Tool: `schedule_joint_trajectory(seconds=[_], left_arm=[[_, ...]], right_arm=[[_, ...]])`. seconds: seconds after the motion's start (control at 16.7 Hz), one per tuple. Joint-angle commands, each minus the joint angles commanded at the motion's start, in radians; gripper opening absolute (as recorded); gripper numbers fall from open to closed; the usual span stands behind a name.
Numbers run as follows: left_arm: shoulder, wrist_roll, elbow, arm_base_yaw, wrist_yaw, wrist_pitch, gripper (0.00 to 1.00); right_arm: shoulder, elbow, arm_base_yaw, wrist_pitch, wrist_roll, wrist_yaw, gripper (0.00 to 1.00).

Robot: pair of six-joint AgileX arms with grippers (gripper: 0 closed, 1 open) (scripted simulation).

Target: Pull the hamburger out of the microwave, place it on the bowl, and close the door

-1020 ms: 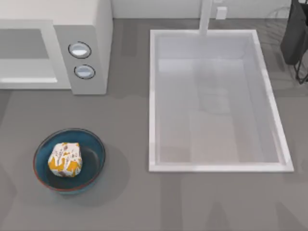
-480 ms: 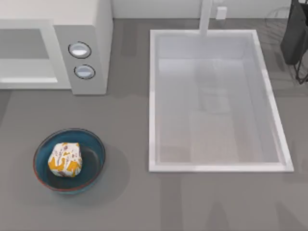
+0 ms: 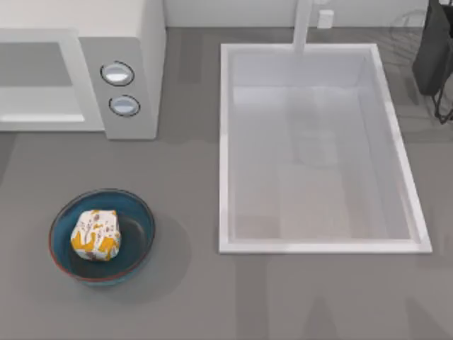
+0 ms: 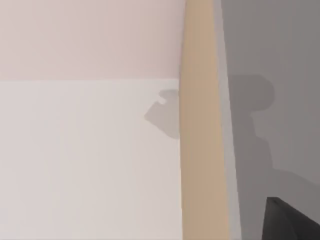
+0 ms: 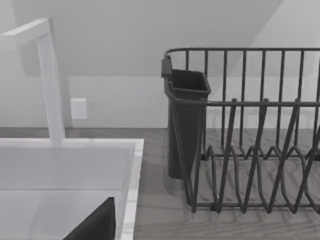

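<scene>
The hamburger (image 3: 95, 234), a white-wrapped lump with orange patches, lies inside the blue bowl (image 3: 139, 225) at the front left of the table. At the back left stands the white microwave (image 3: 145, 42) with its two round knobs. Its door (image 3: 39, 119) stands open, leaving a thick white frame around the microwave's open inside. A dark corner of my left gripper (image 4: 295, 222) shows in the left wrist view, beside a white surface and a tan strip. In the right wrist view a dark corner of my right gripper (image 5: 95, 226) sits over the sink's edge.
A large white sink basin (image 3: 225, 149) with a white faucet (image 3: 303, 25) takes up the middle and right. A dark wire dish rack (image 5: 250, 150) with a dark cutlery cup (image 5: 186, 125) stands at the back right. Grey countertop (image 3: 191, 297) runs along the front.
</scene>
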Motion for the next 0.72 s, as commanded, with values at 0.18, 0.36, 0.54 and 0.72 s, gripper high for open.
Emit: schedule_joint_trajectory(seconds=[0.18,0.36,0.54,0.72], left_arm=[[0.036,0.002,-0.076,0.002,0.002,0.109,0.00],[0.046,0.003,-0.095,0.003,0.002,0.131,0.00],[0.039,0.000,-0.097,-0.003,0.002,0.130,0.00],[-0.027,-0.040,-0.167,-0.039,-0.016,0.168,0.00]], right_arm=[[0.000,0.000,0.000,0.000,0.000,0.000,1.00],[0.000,0.000,0.000,0.000,0.000,0.000,1.00],[0.000,0.000,0.000,0.000,0.000,0.000,1.00],[0.000,0.000,0.000,0.000,0.000,0.000,1.00]])
